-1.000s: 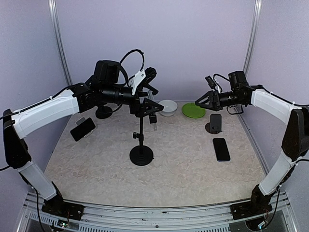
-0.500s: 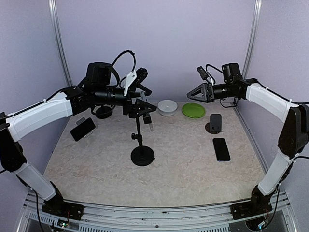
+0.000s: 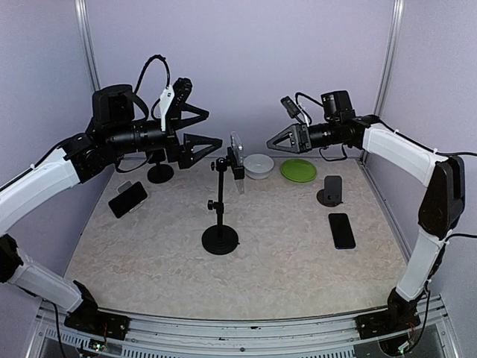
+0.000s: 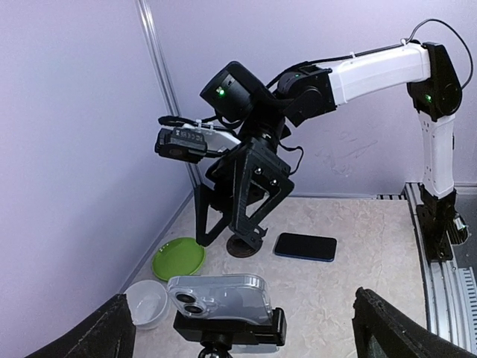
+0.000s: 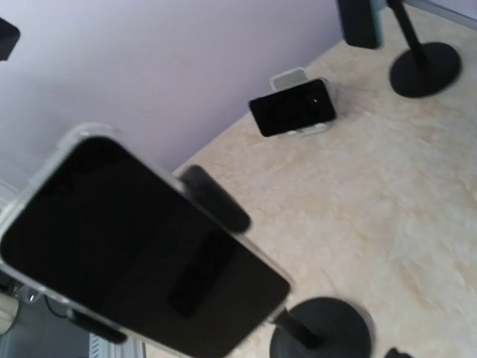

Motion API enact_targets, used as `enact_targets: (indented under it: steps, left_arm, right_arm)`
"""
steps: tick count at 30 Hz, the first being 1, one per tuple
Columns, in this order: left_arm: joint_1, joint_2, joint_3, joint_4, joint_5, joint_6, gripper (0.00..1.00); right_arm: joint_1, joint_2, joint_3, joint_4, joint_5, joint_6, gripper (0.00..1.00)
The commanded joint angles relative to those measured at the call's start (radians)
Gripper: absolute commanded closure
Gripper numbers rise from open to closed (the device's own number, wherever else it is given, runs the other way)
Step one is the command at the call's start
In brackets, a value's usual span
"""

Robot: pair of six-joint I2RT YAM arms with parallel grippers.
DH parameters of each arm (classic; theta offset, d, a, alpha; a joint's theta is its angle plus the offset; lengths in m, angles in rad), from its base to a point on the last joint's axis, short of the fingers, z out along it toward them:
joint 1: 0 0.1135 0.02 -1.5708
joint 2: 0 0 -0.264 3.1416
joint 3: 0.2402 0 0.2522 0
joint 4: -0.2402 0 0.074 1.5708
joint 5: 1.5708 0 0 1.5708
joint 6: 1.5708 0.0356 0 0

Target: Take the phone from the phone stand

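**Top external view.** Phone (image 3: 237, 154): clear case, seen edge-on, mounted at the top of the phone stand (image 3: 220, 237), a thin pole on a round base near the middle of the table (image 3: 149, 261).
- Left end effector (image 3: 215, 127): fingers spread wide, empty, level with the phone, near its left side and not touching it.
- Right end effector (image 3: 273, 145): fingers spread, empty, on the phone's far side and a little further off.
- White bowl (image 3: 258, 165) and green plate (image 3: 299, 170): at the back of the table.

**Left wrist view.** The phone's back faces the camera, twin lenses at the left. The black clamp (image 4: 227, 330) shows beneath it. This arm's own fingers (image 4: 100, 339) sit at the two lower corners, well apart, with nothing between them.

**Right wrist view.** Dark screen, tilted and close. A clamp jaw bears on one long edge. This arm's own fingers are hardly in frame.

**Handling (judged).**
- Light, rigid, glass-fronted and fragile.
- The smooth case is likely slippery.
- Best taken across its thin edges at a short end clear of the clamp.
- The slender stand may tip unless the pole is steadied.
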Motion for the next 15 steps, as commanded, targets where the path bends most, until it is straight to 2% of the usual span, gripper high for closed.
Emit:
enact_targets:
  steps: [1, 5, 10, 15]
  left_arm:
    - [0.017, -0.084, -0.070, 0.033, -0.106, -0.130, 0.01]
    - [0.025, -0.169, -0.168, -0.001, -0.221, -0.256, 0.01]
    - [0.029, -0.300, -0.334, -0.018, -0.270, -0.357, 0.03]
    - [0.025, -0.385, -0.490, 0.014, -0.344, -0.481, 0.08]
  right_arm:
    - [0.038, 0.041, 0.072, 0.007, -0.027, -0.031, 0.15]
    - [0.055, 0.077, 0.123, -0.003, -0.052, -0.047, 0.15]
    - [0.085, 0.126, 0.186, -0.049, -0.057, -0.083, 0.14]
    - [0.100, 0.139, 0.175, -0.052, -0.041, -0.085, 0.15]
